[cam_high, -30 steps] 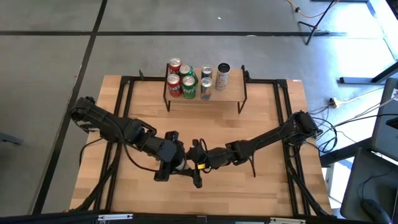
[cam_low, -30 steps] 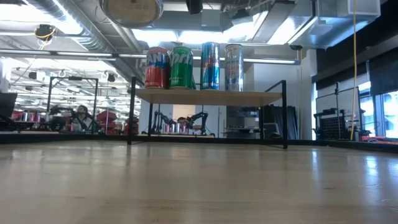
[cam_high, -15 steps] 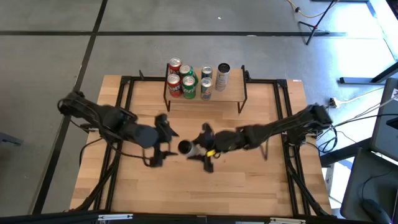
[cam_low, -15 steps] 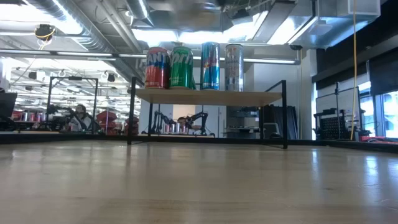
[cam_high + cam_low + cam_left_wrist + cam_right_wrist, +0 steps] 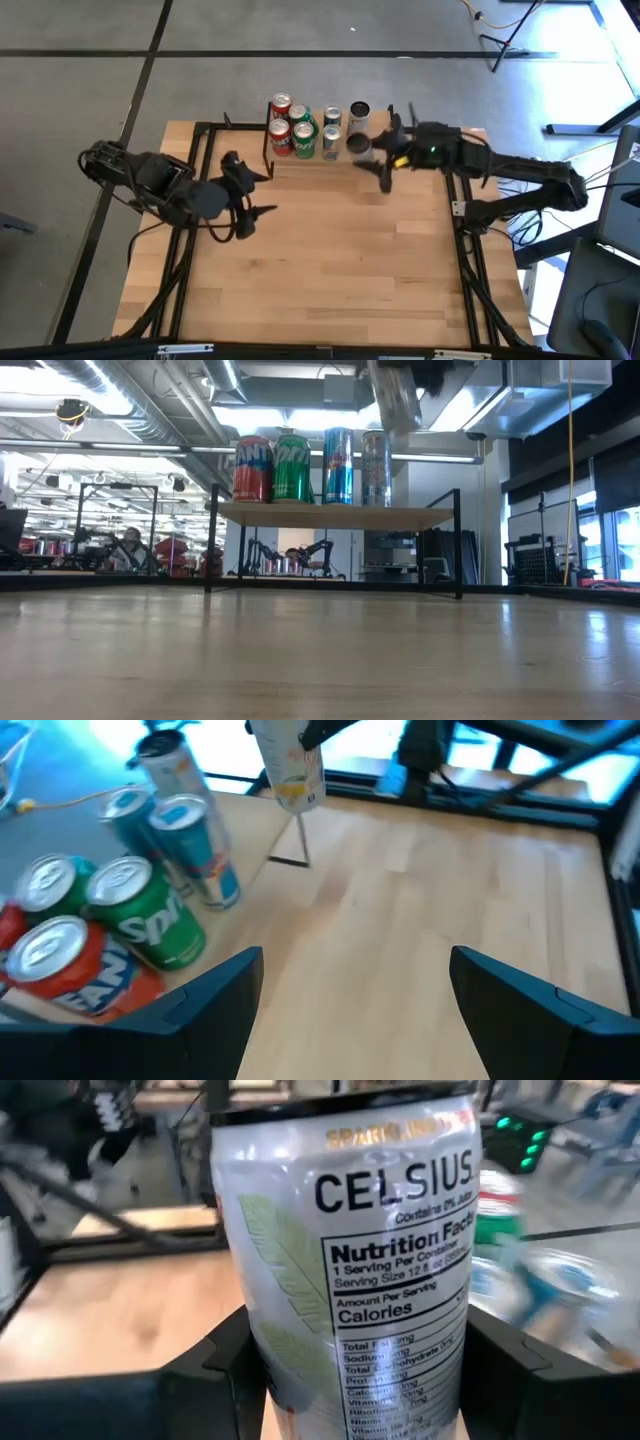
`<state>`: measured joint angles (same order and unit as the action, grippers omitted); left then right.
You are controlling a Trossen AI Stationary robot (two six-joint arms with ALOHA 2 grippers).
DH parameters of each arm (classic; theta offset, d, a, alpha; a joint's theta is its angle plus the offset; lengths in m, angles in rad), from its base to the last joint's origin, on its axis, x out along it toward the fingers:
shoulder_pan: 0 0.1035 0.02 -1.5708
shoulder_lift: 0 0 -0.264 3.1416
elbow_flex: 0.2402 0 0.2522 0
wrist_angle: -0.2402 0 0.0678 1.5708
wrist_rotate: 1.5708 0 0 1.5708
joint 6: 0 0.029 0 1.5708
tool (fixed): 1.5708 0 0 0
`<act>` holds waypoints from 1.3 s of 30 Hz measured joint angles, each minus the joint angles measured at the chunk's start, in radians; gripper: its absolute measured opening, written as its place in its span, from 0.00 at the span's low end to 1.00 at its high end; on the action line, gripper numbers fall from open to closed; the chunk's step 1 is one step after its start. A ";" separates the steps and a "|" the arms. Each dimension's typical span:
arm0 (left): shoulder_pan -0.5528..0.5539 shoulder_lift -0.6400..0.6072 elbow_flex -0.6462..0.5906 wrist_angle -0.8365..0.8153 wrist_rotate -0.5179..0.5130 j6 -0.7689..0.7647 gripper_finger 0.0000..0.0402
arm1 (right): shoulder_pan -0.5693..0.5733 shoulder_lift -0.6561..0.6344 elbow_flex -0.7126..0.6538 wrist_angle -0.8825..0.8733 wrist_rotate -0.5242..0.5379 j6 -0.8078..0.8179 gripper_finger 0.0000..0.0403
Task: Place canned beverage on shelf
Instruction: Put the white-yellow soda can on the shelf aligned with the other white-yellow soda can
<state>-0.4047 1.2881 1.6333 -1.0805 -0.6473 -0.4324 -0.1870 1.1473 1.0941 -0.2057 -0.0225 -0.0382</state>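
Behind the table stretched a workshop with ceiling ducts and strip lights, and the wooden table [image 5: 330,260] itself filled most of the high view, bare except at its far edge. On that edge stood the shelf [image 5: 375,152], a low rack with a light wooden top on thin black legs, already carrying red, green and blue cans [image 5: 303,130] grouped toward its left end and a taller silver can [image 5: 358,118] beside them.

From the right side the right arm [image 5: 520,180] reached across to the shelf's open end. Its right gripper [image 5: 381,160] was pinching the canned beverage [image 5: 345,1260], a slim silver Celsius can, with one dark finger on each side of the body about midway up; the can [image 5: 393,400] hung in the air above the shelf top, slightly tilted, near the tall silver can but apart from it. The left arm waited over the table's left half, its left gripper [image 5: 350,1000] spread wide and holding nothing.

The can looked rigid yet thin-walled, so a hard squeeze could probably dent it, and its smooth printed skin was likely slippery. If full, it would be fairly heavy for its narrow base and quick to topple. The mid-body hold seemed sound, and it would need righting before being set down clear of its neighbours.
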 joint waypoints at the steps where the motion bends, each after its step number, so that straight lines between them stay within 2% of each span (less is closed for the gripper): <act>1: 0.005 0.000 0.000 0.002 -0.009 -0.014 0.76 | -0.044 -0.018 -0.040 0.039 -0.040 -0.001 0.54; 4: 0.024 0.001 0.000 0.019 -0.022 -0.061 0.76 | -0.164 -0.040 -0.157 0.195 -0.181 0.007 0.54; 7: 0.034 0.002 0.000 0.022 -0.023 -0.119 0.76 | -0.249 -0.035 -0.246 0.340 -0.270 0.012 0.54; 13: 0.036 0.002 0.000 0.029 -0.023 -0.224 0.76 | -0.329 0.033 -0.346 0.554 -0.339 0.007 0.54; 18: 0.036 0.002 -0.001 0.029 -0.022 -0.266 0.76 | -0.359 0.098 -0.350 0.599 -0.385 -0.002 0.54; 27: 0.036 0.002 -0.001 0.029 -0.021 -0.272 0.76 | -0.359 0.184 -0.351 0.664 -0.365 -0.004 0.54; 39: 0.036 0.002 -0.001 0.028 -0.020 -0.272 0.76 | -0.359 0.220 -0.348 0.681 -0.314 -0.007 0.57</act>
<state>-0.3687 1.2900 1.6321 -1.0527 -0.6678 -0.7048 -0.5457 1.3670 0.7460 0.4758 -0.3368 -0.0449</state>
